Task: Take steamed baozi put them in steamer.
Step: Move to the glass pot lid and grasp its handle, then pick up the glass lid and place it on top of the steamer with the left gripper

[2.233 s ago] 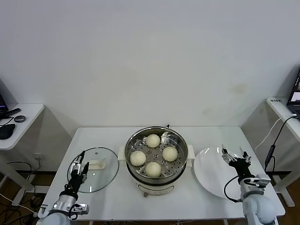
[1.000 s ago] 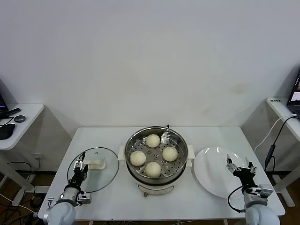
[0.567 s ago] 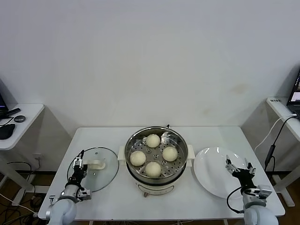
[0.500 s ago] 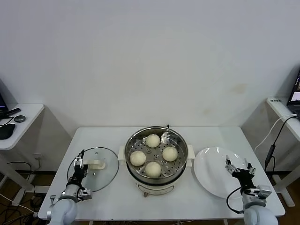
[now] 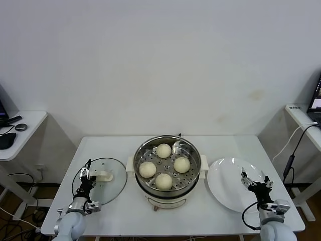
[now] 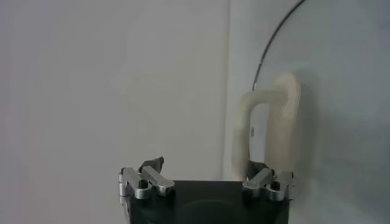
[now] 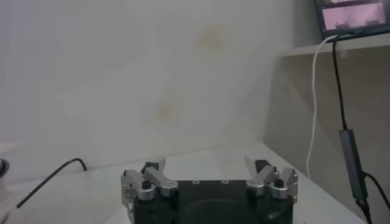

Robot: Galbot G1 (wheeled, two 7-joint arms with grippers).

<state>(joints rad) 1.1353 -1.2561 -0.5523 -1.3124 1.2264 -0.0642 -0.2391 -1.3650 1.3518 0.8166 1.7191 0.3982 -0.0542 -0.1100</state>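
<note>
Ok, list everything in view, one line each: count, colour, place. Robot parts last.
Steamed baozi: four, cream-white, on the perforated tray inside the steamer.
Steamer: one, shiny steel on a cream-white base, centre of the table.
Glass lid: one, clear with a white handle, flat on the table left of the steamer.
Plate: one, white, right of the steamer, nothing on it.
Table: one, white, under all of these.
Side tables: two, white, at the far left and far right edges.
Cables: several, white and black, hanging by the right side table.
Left gripper: one, black and silver, jaws open, over the left part of the lid, at its handle.
Right gripper: one, black and silver, jaws open, over the plate's right part.
</note>
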